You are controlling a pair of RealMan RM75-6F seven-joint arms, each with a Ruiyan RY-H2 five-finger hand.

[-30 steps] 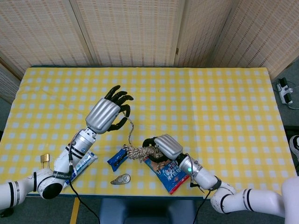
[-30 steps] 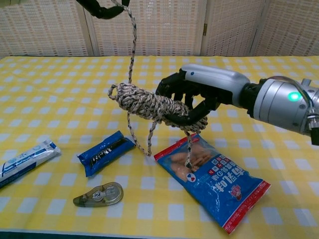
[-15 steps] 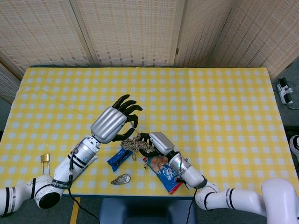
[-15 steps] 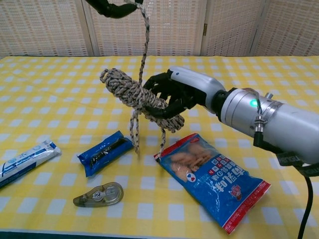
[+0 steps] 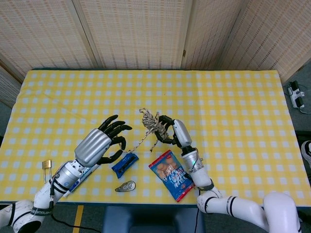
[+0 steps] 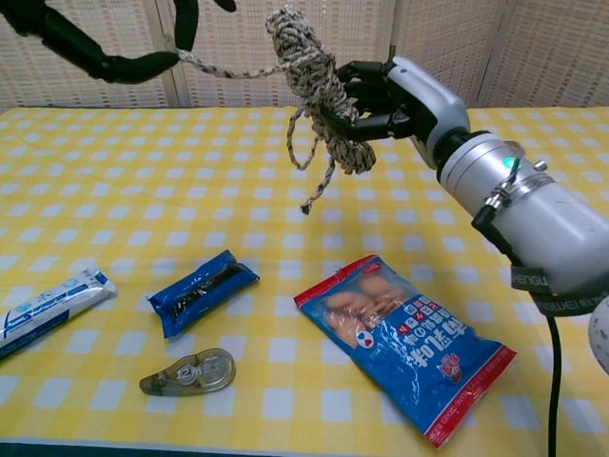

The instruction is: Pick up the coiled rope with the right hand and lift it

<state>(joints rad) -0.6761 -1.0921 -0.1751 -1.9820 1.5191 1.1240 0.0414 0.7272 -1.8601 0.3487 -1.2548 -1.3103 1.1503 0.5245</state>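
Coiled rope (image 6: pixel 314 81) hangs in the upper centre of the chest view, clear of the yellow checked tabletop (image 6: pixel 114 200). The right hand (image 6: pixel 390 95) grips the bundle across its middle, fingers (image 6: pixel 354 120) wrapped around the coils. One loose strand runs left to the left hand (image 6: pixel 95 52), where it is pinched at the fingertips, the other fingers spread. A second tail dangles below the bundle. The rope appears light, soft and limp; the wound middle is the secure place to hold it, since a loose strand would let the coils unwind.
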